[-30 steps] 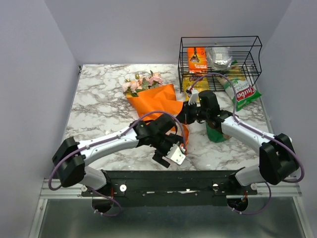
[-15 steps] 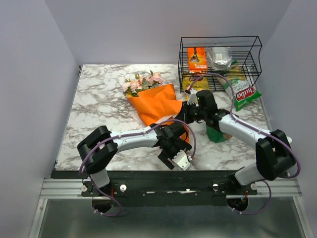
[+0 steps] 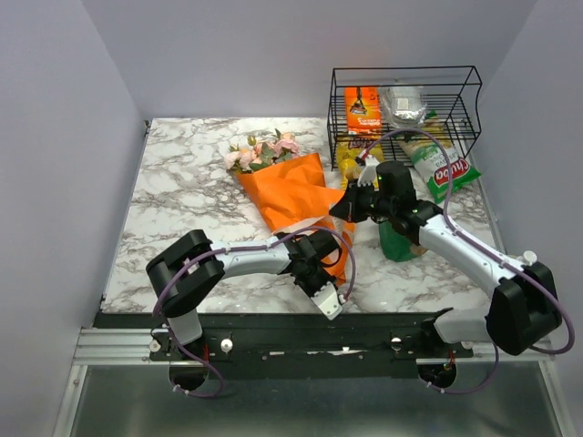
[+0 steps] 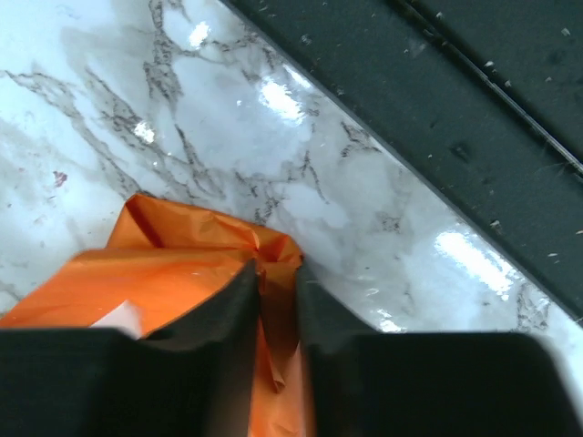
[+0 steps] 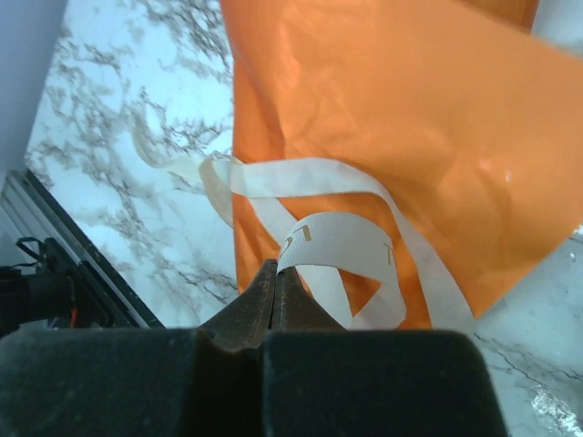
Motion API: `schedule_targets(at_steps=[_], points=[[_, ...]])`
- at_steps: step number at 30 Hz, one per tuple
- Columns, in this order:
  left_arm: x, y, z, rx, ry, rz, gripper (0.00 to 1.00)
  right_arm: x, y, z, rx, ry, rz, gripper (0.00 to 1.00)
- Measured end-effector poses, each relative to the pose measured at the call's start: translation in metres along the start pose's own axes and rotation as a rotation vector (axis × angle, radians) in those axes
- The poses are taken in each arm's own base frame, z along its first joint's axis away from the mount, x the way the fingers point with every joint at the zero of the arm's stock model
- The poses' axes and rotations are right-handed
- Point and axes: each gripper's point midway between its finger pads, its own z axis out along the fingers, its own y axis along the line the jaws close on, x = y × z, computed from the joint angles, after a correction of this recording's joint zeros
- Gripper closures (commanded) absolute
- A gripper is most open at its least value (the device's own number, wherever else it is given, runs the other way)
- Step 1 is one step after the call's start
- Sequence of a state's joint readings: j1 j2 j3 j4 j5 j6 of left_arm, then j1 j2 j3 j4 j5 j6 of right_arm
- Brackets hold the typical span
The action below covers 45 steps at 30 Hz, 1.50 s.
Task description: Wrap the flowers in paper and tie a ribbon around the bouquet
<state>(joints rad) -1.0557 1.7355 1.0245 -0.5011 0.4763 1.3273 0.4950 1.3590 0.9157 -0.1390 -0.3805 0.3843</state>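
The bouquet lies slanted on the marble, with the flowers (image 3: 261, 151) at its far end. The orange paper (image 3: 293, 190) wraps them and narrows toward the near edge. My left gripper (image 3: 333, 270) is at the paper's near tail. In the left wrist view the left gripper (image 4: 276, 269) is pinched on a crumpled fold of paper (image 4: 182, 273). My right gripper (image 3: 340, 209) hovers at the cone's right side. In the right wrist view the right gripper (image 5: 276, 267) is shut on a loop of cream ribbon (image 5: 339, 239), which trails across the paper (image 5: 410, 127).
A black wire basket (image 3: 470, 84) at the back right holds snack packets. A green packet (image 3: 445, 170) and a yellow one (image 3: 350, 151) lie in front of it. A dark green object (image 3: 397, 245) sits under the right arm. The table's near edge and black rail (image 4: 437, 118) are close to the left gripper.
My left arm came down onto the paper's near tail, and its open jaws closed on a fold. My right gripper shifted slightly back and right, still holding the ribbon.
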Motion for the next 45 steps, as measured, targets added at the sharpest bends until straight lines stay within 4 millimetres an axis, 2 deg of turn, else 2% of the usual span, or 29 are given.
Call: schedule_targets(at_steps=[1,3,6,9,13,15,20,25,26,27,28,31,33,37,40,45], points=[[0.0,-0.002,0.001,0.006,-0.003,0.001,0.92,-0.006,0.004,-0.006,-0.007,-0.019,-0.008,1.0],[0.001,-0.006,0.001,0.017,-0.006,-0.005,1.0,-0.018,0.013,-0.016,-0.023,-0.053,-0.028,1.0],[0.003,-0.006,0.0,0.017,-0.006,-0.012,1.0,-0.032,0.019,-0.025,-0.04,-0.09,-0.062,0.99],[0.006,-0.011,-0.002,0.035,-0.005,-0.028,1.0,-0.034,0.013,-0.025,-0.035,-0.085,-0.076,1.0],[0.015,-0.028,-0.013,0.094,0.007,-0.066,1.0,-0.029,-0.001,-0.018,-0.016,-0.048,-0.086,1.0],[0.022,-0.044,-0.023,0.141,0.019,-0.097,1.0,-0.029,-0.002,-0.016,-0.018,-0.03,-0.104,1.0],[0.031,-0.073,-0.036,0.204,0.033,-0.162,1.0,-0.046,0.012,-0.025,-0.058,-0.058,-0.176,1.0],[0.034,-0.085,-0.041,0.214,0.036,-0.184,1.0,-0.06,0.038,-0.056,-0.117,-0.127,-0.244,1.0],[0.034,-0.086,-0.041,0.213,0.037,-0.186,0.95,-0.061,0.042,-0.059,-0.131,-0.134,-0.251,1.0],[0.034,-0.087,-0.042,0.212,0.037,-0.187,0.85,-0.061,0.044,-0.06,-0.142,-0.135,-0.254,1.0],[0.034,-0.088,-0.042,0.211,0.037,-0.188,0.66,-0.06,0.045,-0.059,-0.151,-0.129,-0.253,1.0],[0.036,-0.089,-0.045,0.213,0.036,-0.224,0.45,-0.051,0.041,-0.047,-0.166,-0.083,-0.23,1.0],[0.035,-0.089,-0.048,0.213,0.033,-0.251,0.41,-0.044,0.034,-0.036,-0.161,-0.047,-0.206,1.0],[0.028,-0.074,-0.06,0.184,0.025,-0.296,0.25,-0.033,0.023,-0.02,-0.15,0.004,-0.164,0.99],[0.019,-0.059,-0.073,0.141,0.004,-0.318,0.19,-0.03,0.021,-0.013,-0.156,0.02,-0.146,0.99],[0.004,-0.052,-0.094,0.102,-0.041,-0.371,0.15,-0.026,0.019,-0.008,-0.162,0.035,-0.132,1.0]])
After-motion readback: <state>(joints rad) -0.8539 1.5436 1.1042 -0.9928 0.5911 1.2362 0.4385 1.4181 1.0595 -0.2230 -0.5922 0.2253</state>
